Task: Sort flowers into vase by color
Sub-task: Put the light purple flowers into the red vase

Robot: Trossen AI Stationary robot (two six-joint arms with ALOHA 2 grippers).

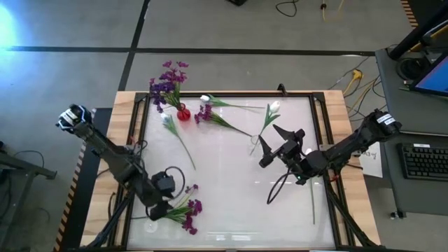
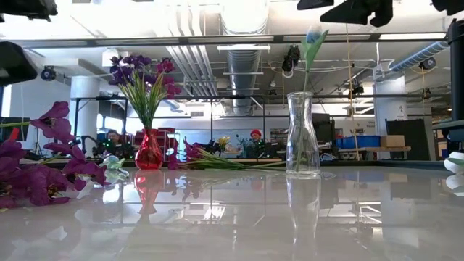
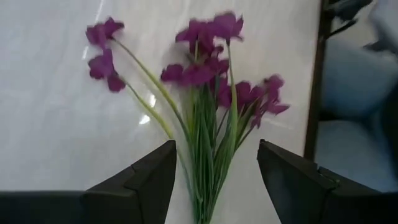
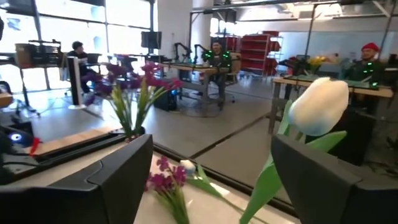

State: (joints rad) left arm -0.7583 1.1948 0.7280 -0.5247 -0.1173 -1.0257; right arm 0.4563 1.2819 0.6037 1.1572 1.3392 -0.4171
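- Left gripper (image 3: 211, 180), jaws wide, hovers over a purple bunch (image 3: 208, 93) on the surface's near left: picking up; next, close on stems.
- Right gripper (image 1: 269, 145) waits wide by the clear vase (image 2: 302, 135).

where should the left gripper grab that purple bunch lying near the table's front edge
Grip the bundled green stalks of the purple bunch, below the blossoms, from straight above. The stems gather into one narrow band between the open fingers of the left gripper, while the blossoms fan out wide.

Robotics lab, workbenches (image 4: 186, 67), exposed ceiling ducts (image 2: 245, 61)
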